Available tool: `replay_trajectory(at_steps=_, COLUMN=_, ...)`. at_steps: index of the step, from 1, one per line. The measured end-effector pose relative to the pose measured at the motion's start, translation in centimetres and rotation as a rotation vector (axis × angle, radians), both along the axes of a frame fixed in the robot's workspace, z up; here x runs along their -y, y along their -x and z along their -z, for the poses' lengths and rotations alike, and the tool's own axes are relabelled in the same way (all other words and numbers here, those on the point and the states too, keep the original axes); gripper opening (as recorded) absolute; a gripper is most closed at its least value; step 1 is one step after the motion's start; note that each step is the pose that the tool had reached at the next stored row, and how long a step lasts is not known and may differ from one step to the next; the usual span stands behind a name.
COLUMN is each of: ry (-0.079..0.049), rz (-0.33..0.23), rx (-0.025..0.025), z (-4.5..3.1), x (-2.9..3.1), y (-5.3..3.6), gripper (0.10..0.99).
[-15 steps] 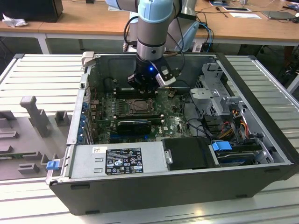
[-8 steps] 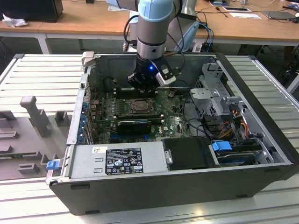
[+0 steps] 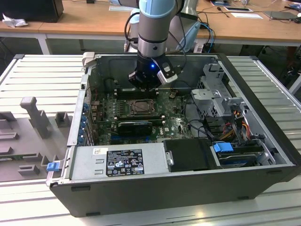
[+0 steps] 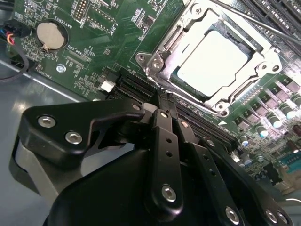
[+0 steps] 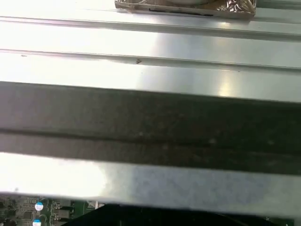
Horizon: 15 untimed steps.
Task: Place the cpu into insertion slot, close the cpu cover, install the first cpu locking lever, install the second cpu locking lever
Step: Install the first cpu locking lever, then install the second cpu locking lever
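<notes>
The cpu (image 4: 214,63) lies flat in the insertion slot (image 3: 140,108), a pale silver square on the green board. The cpu cover (image 4: 164,44), a silver frame with a large window, lies down around it. A thin metal lever rod (image 4: 254,21) runs along one side of the socket. My gripper (image 3: 146,86) hangs inside the computer case just behind the socket in the exterior view. In the second wrist view its black fingers (image 4: 162,122) are pressed together with nothing between them, their tip (image 4: 162,104) just beside the cover's corner.
The open case (image 3: 263,117) walls in the board on all sides. A silver-grey power supply (image 3: 124,162) lies along the near edge, a drive cage (image 3: 216,92) and cables at the exterior view's right. Black memory slots (image 4: 136,87) lie under the fingers; a coin battery (image 4: 49,35) is nearby.
</notes>
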<state>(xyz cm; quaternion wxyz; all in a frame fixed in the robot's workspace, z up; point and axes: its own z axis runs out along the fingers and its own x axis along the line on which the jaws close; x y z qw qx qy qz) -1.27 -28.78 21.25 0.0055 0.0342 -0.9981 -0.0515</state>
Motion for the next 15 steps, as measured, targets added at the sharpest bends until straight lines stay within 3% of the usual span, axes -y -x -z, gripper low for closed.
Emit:
replay_trajectory(at_steps=4, ry=0.0, rz=0.0, rx=-0.0001, z=-0.01, x=0.42, y=0.01, gripper=0.106)
replay_trajectory(at_steps=12, ry=0.0, rz=0.0, rx=-0.0001, z=-0.01, x=0.67, y=-0.02, gripper=0.106)
replay_trajectory(at_steps=15, ry=0.0, rz=0.0, rx=-0.0001, z=-0.42, x=0.68, y=-0.02, gripper=0.106)
